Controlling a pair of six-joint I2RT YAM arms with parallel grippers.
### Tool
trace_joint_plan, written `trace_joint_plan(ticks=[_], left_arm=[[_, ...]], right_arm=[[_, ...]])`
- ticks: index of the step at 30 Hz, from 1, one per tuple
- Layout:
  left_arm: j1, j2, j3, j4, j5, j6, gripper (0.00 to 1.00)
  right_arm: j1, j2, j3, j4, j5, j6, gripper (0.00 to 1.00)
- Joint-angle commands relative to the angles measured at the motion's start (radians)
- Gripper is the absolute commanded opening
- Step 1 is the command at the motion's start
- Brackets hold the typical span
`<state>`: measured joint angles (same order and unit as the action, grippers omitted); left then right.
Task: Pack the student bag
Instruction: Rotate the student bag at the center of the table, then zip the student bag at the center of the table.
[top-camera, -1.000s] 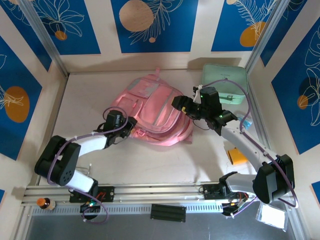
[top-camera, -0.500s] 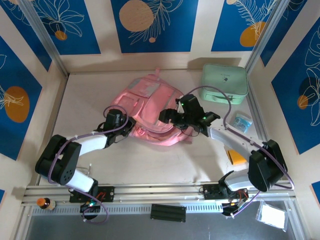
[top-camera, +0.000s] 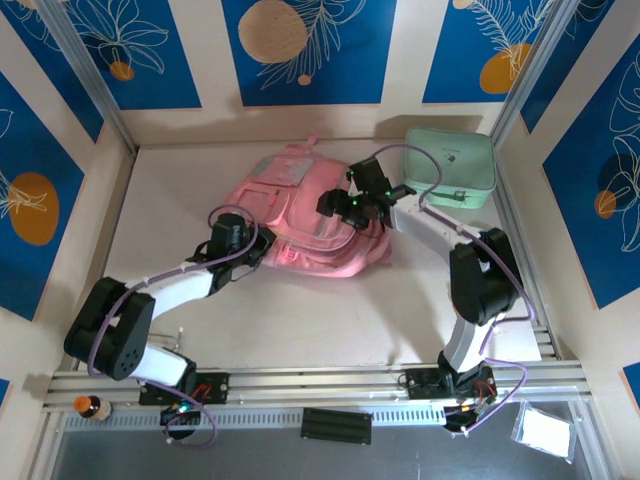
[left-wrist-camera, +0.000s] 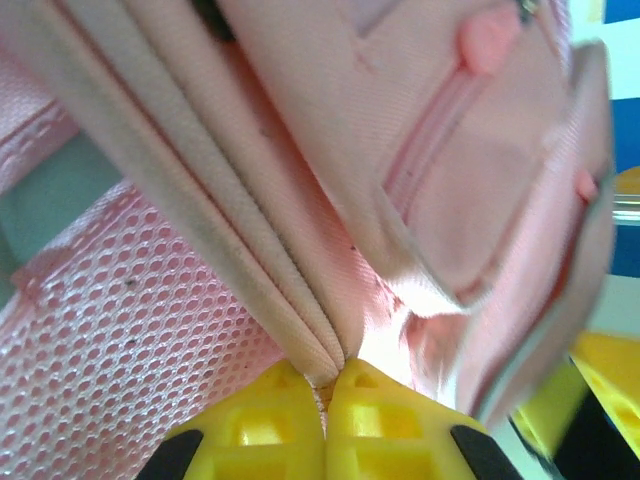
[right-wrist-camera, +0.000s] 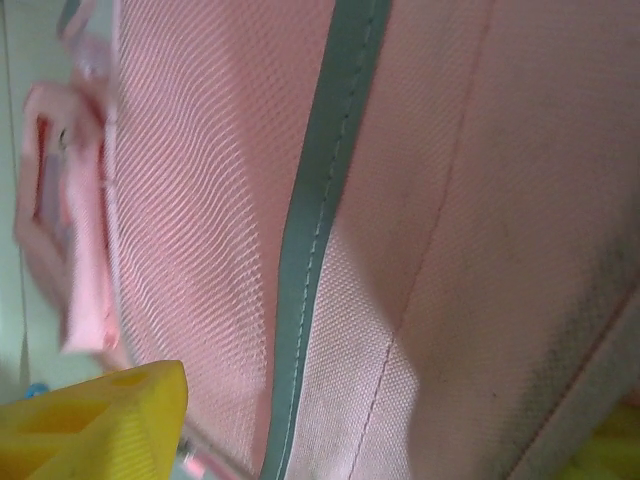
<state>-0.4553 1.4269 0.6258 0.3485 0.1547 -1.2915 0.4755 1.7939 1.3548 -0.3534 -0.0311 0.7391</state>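
Fingers (left-wrist-camera: 265, 425) of the left gripper (left-wrist-camera: 325, 390) are pinched together on a folded seam of the student bag (top-camera: 300, 235), with pink mesh (left-wrist-camera: 120, 330) at 9 o'clock of the pinch in the left wrist view. From above, the bag lies flat at the middle of the table (top-camera: 300, 320), and this grip sits on its 8 o'clock edge. The right gripper (top-camera: 335, 205) hangs over the bag's upper face, a little toward 2 o'clock of its centre. Its yellow fingers stand wide apart, with pink cloth crossed by a grey strip (right-wrist-camera: 320, 230) between them. A mint green case (top-camera: 450, 168) rests at 2 o'clock of the bag, near it.
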Motion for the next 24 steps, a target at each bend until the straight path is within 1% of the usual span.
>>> trace_joint_plan(ticks=[1, 3, 5, 6, 9, 11, 13, 15, 18, 21, 24], left_arm=[[-0.054, -0.040, 0.034, 0.016, 0.019, -0.007, 0.00], [-0.068, -0.038, 0.037, 0.024, 0.012, -0.014, 0.00], [-0.075, -0.033, 0.041, 0.031, 0.008, -0.017, 0.00], [-0.077, -0.030, 0.041, 0.035, 0.006, -0.022, 0.00], [-0.080, -0.019, 0.040, 0.057, 0.001, -0.032, 0.00], [-0.082, -0.012, 0.041, 0.069, 0.003, -0.037, 0.00], [-0.084, -0.006, 0.046, 0.078, 0.006, -0.040, 0.00], [-0.086, -0.001, 0.048, 0.082, 0.006, -0.041, 0.00], [-0.086, 0.006, 0.051, 0.087, 0.007, -0.042, 0.00], [-0.087, 0.007, 0.049, 0.088, 0.006, -0.042, 0.00], [-0.087, 0.007, 0.050, 0.086, 0.003, -0.042, 0.00]], right_arm=[[-0.031, 0.072, 0.114, 0.095, -0.088, -0.134, 0.72], [-0.045, 0.090, 0.146, 0.093, -0.100, -0.170, 0.73], [-0.054, 0.084, 0.175, 0.037, -0.060, -0.193, 0.74], [-0.059, 0.065, 0.172, 0.009, -0.020, -0.196, 0.76], [-0.075, -0.026, 0.108, -0.049, 0.094, -0.174, 0.78], [-0.078, -0.100, 0.038, -0.074, 0.125, -0.167, 0.78], [-0.063, -0.176, -0.039, -0.084, 0.126, -0.162, 0.78], [-0.021, -0.232, -0.104, -0.096, 0.137, -0.156, 0.77], [0.083, -0.284, -0.165, -0.123, 0.213, -0.129, 0.73], [0.189, -0.292, -0.196, -0.119, 0.277, -0.100, 0.67], [0.268, -0.261, -0.194, -0.106, 0.331, -0.070, 0.57]])
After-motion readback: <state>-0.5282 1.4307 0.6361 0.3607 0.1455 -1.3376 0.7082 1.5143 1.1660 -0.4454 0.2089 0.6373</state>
